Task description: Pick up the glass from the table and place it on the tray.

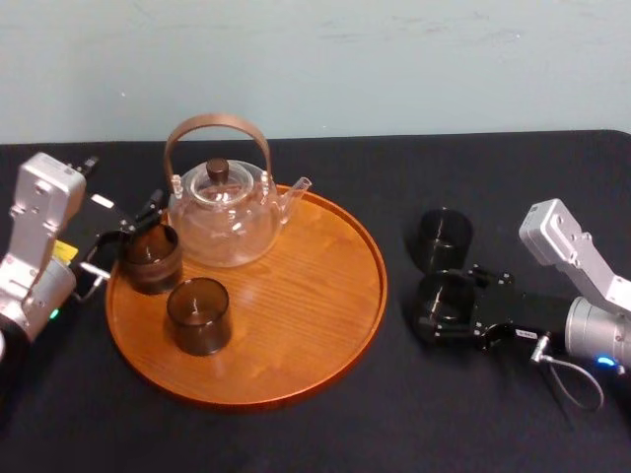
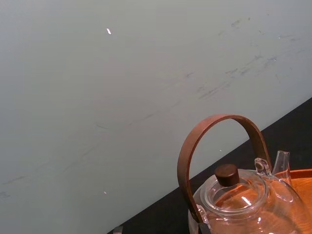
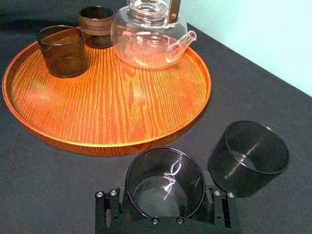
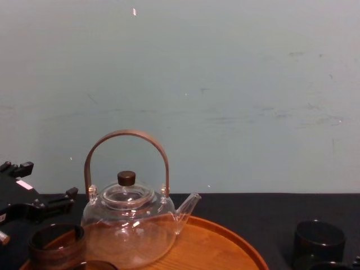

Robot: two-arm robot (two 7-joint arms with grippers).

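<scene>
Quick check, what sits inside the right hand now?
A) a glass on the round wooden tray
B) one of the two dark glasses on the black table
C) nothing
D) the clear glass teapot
B: the right hand brackets the dark smoky glass nearer the robot on the black table, off the round orange-brown wooden tray.

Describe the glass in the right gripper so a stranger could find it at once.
Find the round wooden tray on the black table, the left gripper at its left edge, and look right: two dark glasses stand off it. It is the nearer glass, clasped by the right gripper; the farther glass stands free.
</scene>
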